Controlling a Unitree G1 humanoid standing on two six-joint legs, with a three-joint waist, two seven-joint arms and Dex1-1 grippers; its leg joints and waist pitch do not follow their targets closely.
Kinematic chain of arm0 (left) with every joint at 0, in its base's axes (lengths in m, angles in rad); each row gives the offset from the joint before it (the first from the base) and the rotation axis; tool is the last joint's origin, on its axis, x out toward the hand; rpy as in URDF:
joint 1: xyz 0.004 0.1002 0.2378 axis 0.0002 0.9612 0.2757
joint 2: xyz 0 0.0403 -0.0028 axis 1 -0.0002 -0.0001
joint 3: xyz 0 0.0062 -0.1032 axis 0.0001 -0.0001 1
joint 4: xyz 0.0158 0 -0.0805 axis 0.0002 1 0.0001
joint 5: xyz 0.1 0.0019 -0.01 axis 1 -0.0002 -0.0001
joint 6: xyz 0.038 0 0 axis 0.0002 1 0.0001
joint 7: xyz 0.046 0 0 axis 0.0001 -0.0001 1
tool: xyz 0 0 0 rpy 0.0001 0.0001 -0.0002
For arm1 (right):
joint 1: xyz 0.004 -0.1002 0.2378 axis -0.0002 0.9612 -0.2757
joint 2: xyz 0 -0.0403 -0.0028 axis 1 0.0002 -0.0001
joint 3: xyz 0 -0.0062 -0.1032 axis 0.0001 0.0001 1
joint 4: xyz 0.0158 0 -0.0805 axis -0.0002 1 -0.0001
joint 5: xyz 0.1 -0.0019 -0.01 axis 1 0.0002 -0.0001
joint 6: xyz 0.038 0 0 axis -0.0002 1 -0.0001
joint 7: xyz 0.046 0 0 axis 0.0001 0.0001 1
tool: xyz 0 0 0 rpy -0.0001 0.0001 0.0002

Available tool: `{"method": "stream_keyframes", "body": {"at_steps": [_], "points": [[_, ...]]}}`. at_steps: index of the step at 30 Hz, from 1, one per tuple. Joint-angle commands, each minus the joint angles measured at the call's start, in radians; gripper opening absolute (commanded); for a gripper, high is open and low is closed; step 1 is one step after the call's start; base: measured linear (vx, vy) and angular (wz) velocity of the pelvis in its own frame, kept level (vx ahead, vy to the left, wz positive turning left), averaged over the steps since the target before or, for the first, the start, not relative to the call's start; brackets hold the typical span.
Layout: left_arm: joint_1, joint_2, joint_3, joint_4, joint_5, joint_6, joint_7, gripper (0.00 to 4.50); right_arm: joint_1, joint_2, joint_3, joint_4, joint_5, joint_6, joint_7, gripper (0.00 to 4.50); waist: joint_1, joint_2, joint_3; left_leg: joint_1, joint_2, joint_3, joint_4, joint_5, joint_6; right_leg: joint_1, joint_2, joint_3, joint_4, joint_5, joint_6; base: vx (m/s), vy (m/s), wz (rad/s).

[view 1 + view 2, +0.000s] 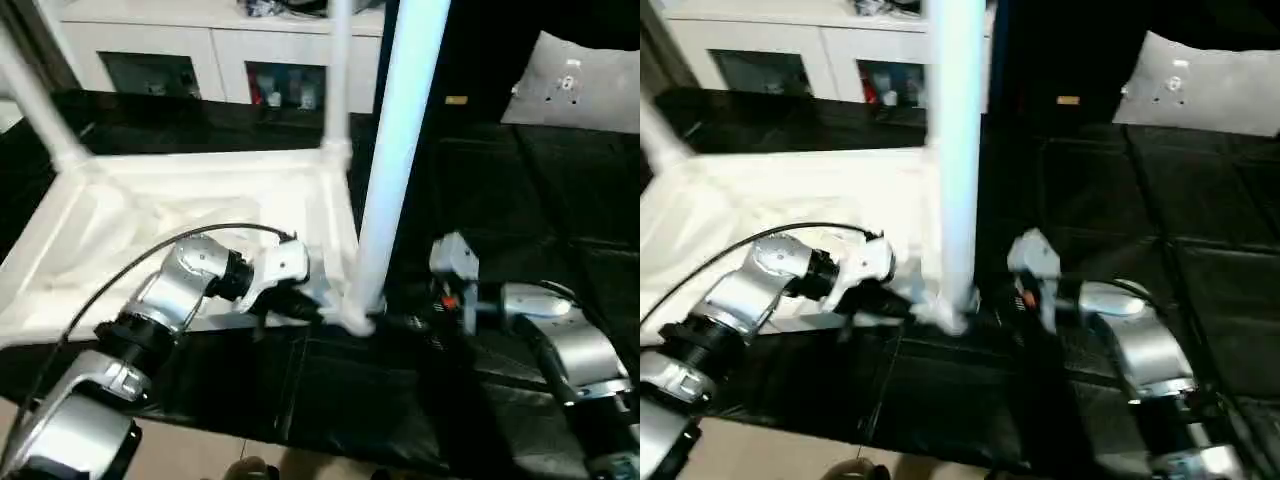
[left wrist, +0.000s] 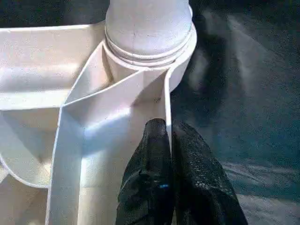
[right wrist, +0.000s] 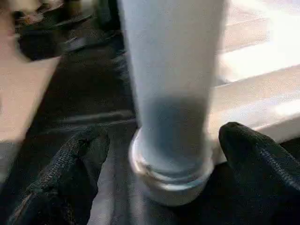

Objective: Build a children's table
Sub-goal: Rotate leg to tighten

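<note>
While upside down on the black-covered desk (image 1: 520,180):
Table top (image 1: 150,225): ribbed underside up, on the desk's left part, near corner beside both arms.
Near leg (image 1: 395,150): upright in the near right corner socket (image 2: 154,51), seated to its ringed base.
Other legs: one standing in the far right corner (image 1: 338,70), one slanting up from the far left corner (image 1: 35,100).
Left gripper (image 2: 168,140): fingers (image 2: 147,159) pressed together on the thin side rim just beside the socket, one inside, one outside.
Right gripper (image 3: 159,154): fingers (image 3: 75,159) spread wide either side of the near leg's base, apart from it, holding nothing.
Cabinet (image 1: 210,50): white, glass doors, behind the desk.
</note>
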Motion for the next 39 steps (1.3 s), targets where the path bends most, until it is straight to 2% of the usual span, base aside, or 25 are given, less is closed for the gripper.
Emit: {"method": "stream_keyframes", "body": {"at_steps": [1,5,12,16,18,21,26,27,29,31,32,34,35,36,37,38,39], "points": [[-0.025,-0.005,-0.048,-0.012,0.017,-0.063,-0.077,0.0,-0.026,-0.019,0.026,0.002,0.024,0.019,0.07,4.14,-0.003,-0.007,-0.074,0.009,0.035,-0.004,-0.065,-0.173,0.064,0.062,-0.072,0.041,-0.074,-0.221,-0.231,0.0,0.0,0.0],[-0.026,-0.007,-0.064,-0.008,0.021,-0.089,-0.106,0.0,-0.039,-0.026,0.046,0.012,0.04,0.041,0.104,3.97,0.003,-0.007,-0.075,0.008,0.037,-0.004,-0.066,-0.159,0.062,0.059,-0.073,0.04,-0.071,-0.213,-0.234,0.0,0.0,0.0],[-0.015,-0.013,-0.091,-0.014,0.03,-0.116,-0.123,0.0,-0.063,-0.02,0.082,0.021,0.049,0.098,0.154,3.38,0.004,-0.013,-0.077,0.006,0.034,-0.004,-0.064,-0.148,0.056,0.062,-0.074,0.039,-0.071,-0.229,-0.221,0.0,0.0,0.0],[-0.012,-0.01,-0.091,-0.014,0.031,-0.119,-0.126,0.0,-0.063,-0.026,0.093,0.016,0.053,0.111,0.171,3.06,0.005,-0.014,-0.077,0.006,0.034,-0.004,-0.064,-0.142,0.055,0.06,-0.073,0.039,-0.072,-0.246,-0.213,0.0,0.0,0.0],[-0.011,-0.007,-0.091,-0.008,0.035,-0.128,-0.125,0.0,-0.063,-0.029,0.098,0.013,0.056,0.118,0.179,2.86,0.006,-0.017,-0.079,0.005,0.035,-0.004,-0.064,-0.131,0.058,0.061,-0.073,0.039,-0.069,-0.226,-0.216,0.0,0.0,0.0],[-0.01,-0.006,-0.091,-0.007,0.036,-0.129,-0.124,0.0,-0.063,-0.029,0.1,0.012,0.059,0.123,0.181,2.58,0.007,-0.016,-0.079,0.006,0.034,-0.003,-0.063,-0.135,0.059,0.06,-0.073,0.039,-0.07,-0.227,-0.218,0.0,0.0,0.0],[0.011,-0.002,-0.071,-0.023,0.024,-0.095,-0.098,0.0,-0.052,-0.02,0.107,-0.009,0.072,0.153,0.184,2.25,0.009,-0.015,-0.076,0.008,0.035,-0.004,-0.065,-0.15,0.049,0.058,-0.074,0.039,-0.073,-0.271,-0.203,0.0,0.0,0.0],[0.026,-0.008,-0.049,-0.04,0.01,-0.05,-0.068,0.0,-0.038,-0.008,0.101,-0.025,0.079,0.168,0.16,2.21,0.01,-0.011,-0.076,0.009,0.036,-0.005,-0.065,-0.151,0.048,0.057,-0.074,0.039,-0.073,-0.273,-0.203,0.0,0.0,0.0],[0.037,-0.018,-0.027,-0.054,-0.005,-0.001,-0.037,0.0,-0.024,0.007,0.09,-0.035,0.081,0.17,0.126,2.18,0.009,-0.013,-0.076,0.008,0.036,-0.004,-0.066,-0.148,0.045,0.058,-0.074,0.04,-0.072,-0.258,-0.208,0.0,0.0,0.0],[0.047,-0.036,0.003,-0.066,-0.007,0.066,0.037,0.0,0.0,0.049,0.068,-0.044,0.075,0.17,0.035,2.16,0.005,-0.01,-0.071,0.009,0.034,-0.005,-0.069,-0.176,0.034,0.054,-0.074,0.038,-0.081,-0.326,-0.193,0.0,0.0,0.0],[0.047,-0.036,0.003,-0.066,-0.007,0.066,0.037,0.0,0.0,0.049,0.068,-0.044,0.075,0.17,0.035,2.15,0.001,-0.012,-0.068,0.009,0.032,-0.005,-0.071,-0.192,0.031,0.055,-0.072,0.038,-0.086,-0.359,-0.184,0.0,0.0,0.0],[0.059,-0.062,0.039,-0.079,-0.017,0.129,0.119,0.0,0.025,0.097,0.055,-0.047,0.046,0.16,-0.074,2.12,-0.005,-0.012,-0.065,0.013,0.029,-0.007,-0.074,-0.222,0.02,0.052,-0.075,0.036,-0.096,-0.447,-0.156,0.0,0.0,0.0],[0.059,-0.062,0.039,-0.079,-0.017,0.129,0.119,0.0,0.025,0.097,0.055,-0.047,0.046,0.16,-0.074,2.12,-0.011,-0.014,-0.063,0.011,0.027,-0.01,-0.076,-0.234,0.014,0.055,-0.076,0.034,-0.1,-0.494,-0.138,0.0,0.0,0.0],[0.066,-0.101,0.079,-0.102,-0.031,0.2,0.207,0.0,0.034,0.168,0.042,-0.017,0.005,0.138,-0.207,2.1,-0.021,-0.006,-0.059,0.012,0.027,-0.011,-0.079,-0.254,0.001,0.05,-0.076,0.034,-0.103,-0.528,-0.125,0.0,0.0,0.0],[0.066,-0.101,0.079,-0.102,-0.031,0.2,0.207,0.0,0.034,0.168,0.042,-0.017,0.005,0.138,-0.207,2.1,-0.029,-0.009,-0.056,0.015,0.023,-0.012,-0.078,-0.271,-0.001,0.048,-0.075,0.03,-0.111,-0.562,-0.115,0.0,0.0,0.0],[0.068,-0.116,0.093,-0.109,-0.033,0.222,0.241,0.0,0.035,0.193,0.037,-0.005,-0.008,0.128,-0.251,2.08,-0.034,-0.011,-0.057,0.016,0.021,-0.015,-0.078,-0.284,-0.002,0.051,-0.077,0.027,-0.114,-0.592,-0.102,0.0,0.0,0.0],[0.064,-0.151,0.12,-0.118,-0.024,0.267,0.327,0.0,0.023,0.269,0.01,0.033,-0.029,0.133,-0.383,2.06,-0.05,-0.011,-0.056,0.012,0.018,-0.02,-0.082,-0.295,-0.004,0.053,-0.077,0.024,-0.118,-0.62,-0.082,0.0,0.0,0.0]]}}
